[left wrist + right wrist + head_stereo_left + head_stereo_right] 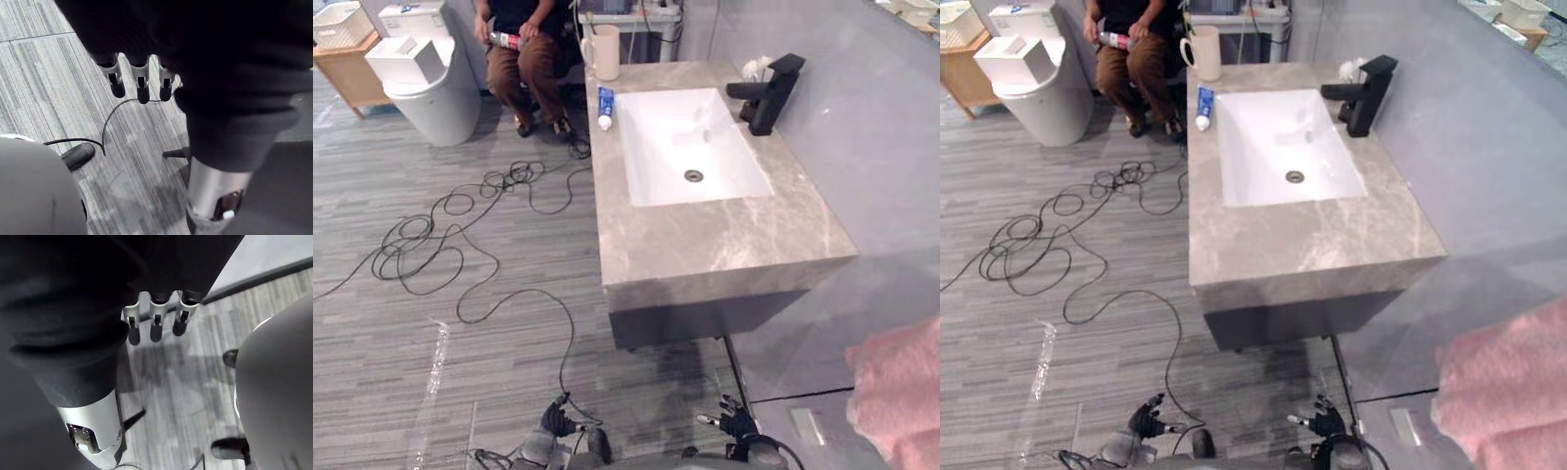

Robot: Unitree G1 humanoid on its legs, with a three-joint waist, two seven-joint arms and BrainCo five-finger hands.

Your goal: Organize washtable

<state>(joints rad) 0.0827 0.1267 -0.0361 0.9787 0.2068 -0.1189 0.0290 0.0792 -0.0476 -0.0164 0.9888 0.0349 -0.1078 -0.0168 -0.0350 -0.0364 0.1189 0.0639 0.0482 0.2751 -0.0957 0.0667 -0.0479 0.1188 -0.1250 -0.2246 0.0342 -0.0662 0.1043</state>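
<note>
- The grey marble-patterned washtable stands ahead. A white rectangular sink is sunk in its top, and a black angular faucet stands beside the sink's far right corner.
- A blue-and-white toothpaste tube lies flat on the counter just beside the sink's far left corner. A tall cream mug stands upright beyond it at the counter's far edge.
- The left hand hangs low over the striped grey floor, fingers straight and loosely apart, holding nothing. The right hand hangs likewise, empty.
- Both hands are well apart from the counter, so I judge that no tidying step has begun.
- Risk: the tube lies near the counter's left edge, so a sideways brush of the fingers could push it onto the floor or into the sink.
- Risk: the mug is tall and far off, so a long reach could tip it.
- Risk: a seated person is near that corner, and a wide swing could come close to them.
- A pink fluffy cloth shows at the lower right; I cannot tell what it rests on.
</note>
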